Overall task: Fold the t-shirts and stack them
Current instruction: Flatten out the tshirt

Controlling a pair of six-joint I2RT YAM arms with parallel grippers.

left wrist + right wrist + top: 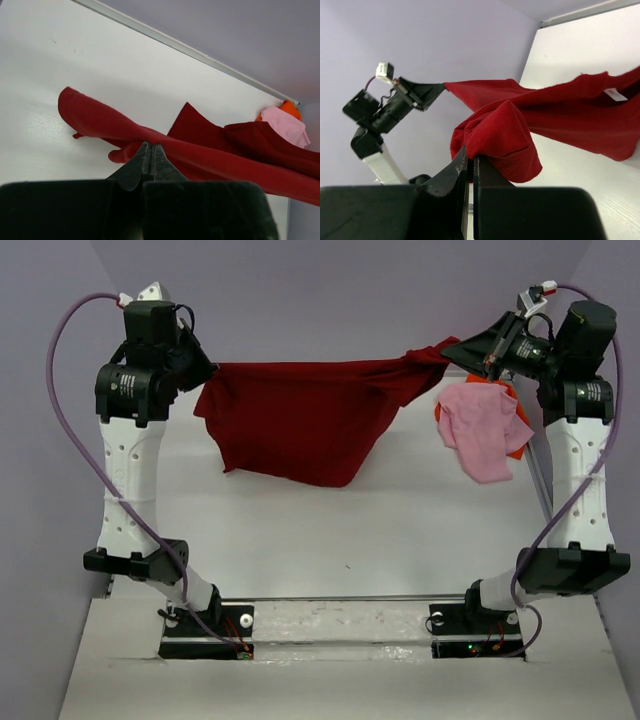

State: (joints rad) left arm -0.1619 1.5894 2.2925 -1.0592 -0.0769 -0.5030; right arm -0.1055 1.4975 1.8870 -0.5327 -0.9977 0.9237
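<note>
Left pincer (151, 150) clamped on red shirt (300, 425) edge. Right pincer (470, 159) clamped on its bunched other end. It hangs stretched between them over tabletop (350, 530). Top view: pink shirt (485, 435) lies on orange shirt (520, 450), far right. Only right wrist view shows white tag (616, 94).

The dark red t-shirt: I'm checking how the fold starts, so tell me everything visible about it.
The dark red t-shirt is soft, plain cloth, held up and spread between the left gripper and right gripper, both shut on its upper edge. Its middle sags toward the table; a white label shows inside.
</note>
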